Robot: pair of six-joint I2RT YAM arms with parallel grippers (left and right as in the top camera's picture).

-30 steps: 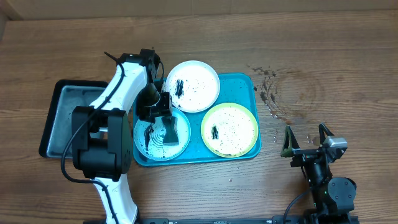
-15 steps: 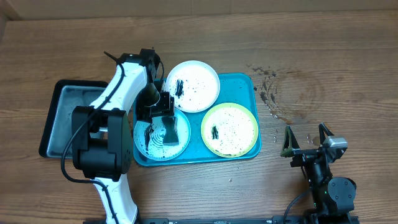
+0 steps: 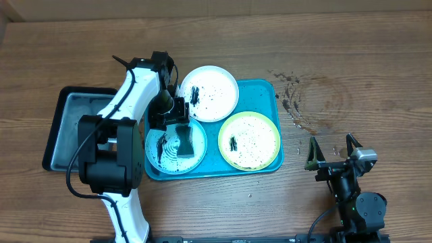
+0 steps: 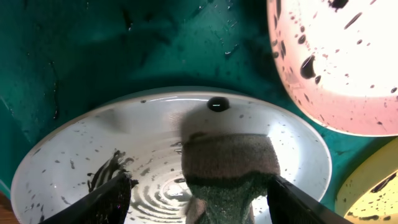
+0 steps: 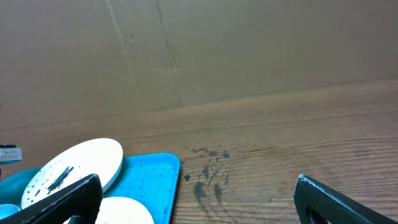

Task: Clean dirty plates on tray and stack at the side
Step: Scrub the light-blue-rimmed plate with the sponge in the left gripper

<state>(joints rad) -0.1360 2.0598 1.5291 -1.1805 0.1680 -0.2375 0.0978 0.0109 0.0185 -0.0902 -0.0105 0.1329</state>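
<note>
- The tray lies mid-table and carries all three plates.
- The light blue plate sits in the tray's front left part, with a black smear and scattered specks on it.
- The white plate is at the back and the yellow-green plate is front right. Both are speckled black.
- A grey-green sponge stands on the light blue plate, just beside the smear.
- My left pincer hangs over that plate, jaws part-way apart with the sponge between them. One finger is against the sponge and the other shows a gap, so I cannot tell whether I grip it.
- My right pincer is spread wide and holds nothing. It is over bare table, well apart from the tray.
- A black tray lies just left of the tray.
- Dark specks mark the table by the tray's far right corner.
</note>
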